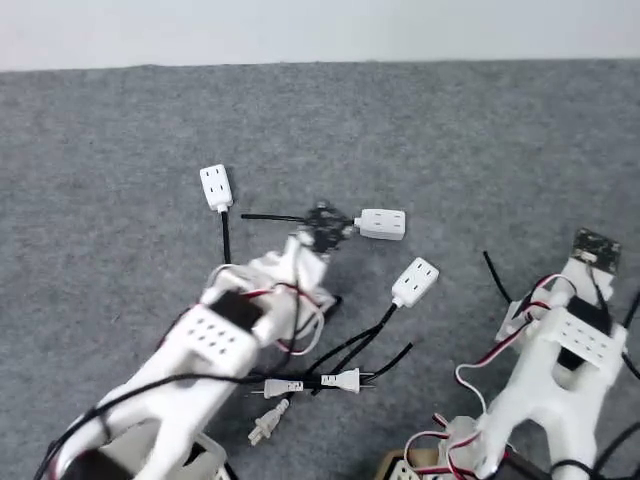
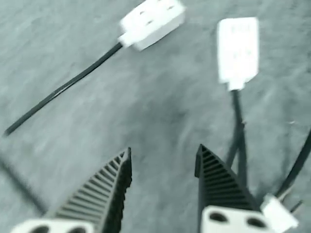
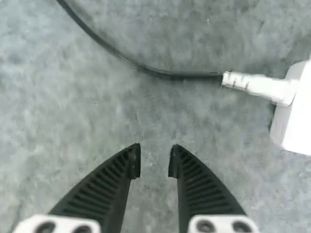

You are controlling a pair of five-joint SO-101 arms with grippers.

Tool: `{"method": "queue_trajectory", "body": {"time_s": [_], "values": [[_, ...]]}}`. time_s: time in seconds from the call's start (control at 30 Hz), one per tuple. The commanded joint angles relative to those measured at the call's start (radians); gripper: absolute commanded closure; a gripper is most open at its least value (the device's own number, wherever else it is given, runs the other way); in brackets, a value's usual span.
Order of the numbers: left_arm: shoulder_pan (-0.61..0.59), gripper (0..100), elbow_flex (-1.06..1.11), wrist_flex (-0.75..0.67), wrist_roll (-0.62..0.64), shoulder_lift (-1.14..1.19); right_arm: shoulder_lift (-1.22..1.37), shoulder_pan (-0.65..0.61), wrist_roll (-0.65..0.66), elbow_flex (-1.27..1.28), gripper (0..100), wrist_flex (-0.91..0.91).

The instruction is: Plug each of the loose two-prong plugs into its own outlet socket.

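Three white outlet sockets lie on the grey carpet: one far left (image 1: 215, 186), one in the middle (image 1: 381, 224), one nearer (image 1: 415, 281). Loose white two-prong plugs (image 1: 345, 380) (image 1: 265, 428) rest near the front on black cords. My left gripper (image 1: 320, 228) hovers just left of the middle socket, open and empty (image 2: 163, 153); ahead of it are two sockets (image 2: 151, 20) (image 2: 237, 48) and a plug (image 2: 279, 216). My right gripper (image 1: 595, 248) sits at the far right, slightly open with nothing between its fingers (image 3: 154, 154), close to a black cord (image 3: 121, 56) and another socket (image 3: 294, 116).
Black cords cross and tangle between the arms around the front centre (image 1: 340, 355). One loose cord end (image 1: 492, 268) lies left of the right arm. A brown object (image 1: 395, 468) shows at the front edge. Bare carpet stretches across the back.
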Motion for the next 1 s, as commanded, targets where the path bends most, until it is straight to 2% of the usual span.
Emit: {"method": "queue_trajectory", "body": {"time_s": [0.0, 0.3, 0.43, 0.5, 0.63, 0.97], "values": [[0.089, 80, -0.136, -0.126, 0.015, 0.186, -0.035, -0.004, -0.017, 0.003, 89.1, -0.062], [0.21, 80, -0.481, -0.153, 0.02, 0.516, -0.033, 0.007, -0.017, 0.026, 89.1, -0.11], [0.207, 80, -0.644, -0.153, 0.114, 0.672, -0.033, 0.016, -0.017, 0.028, 89.1, -0.113], [0.209, 80, -0.704, -0.153, 0.121, 0.747, -0.033, 0.016, -0.017, 0.028, 89.1, -0.113], [0.222, 80, -0.762, -0.15, 0.121, 0.821, -0.033, 0.016, -0.017, 0.028, 89.1, -0.113], [0.181, 80, -0.857, -0.005, 0.126, 0.879, -0.033, 0.013, -0.011, 0.028, 89.1, -0.108]]}}
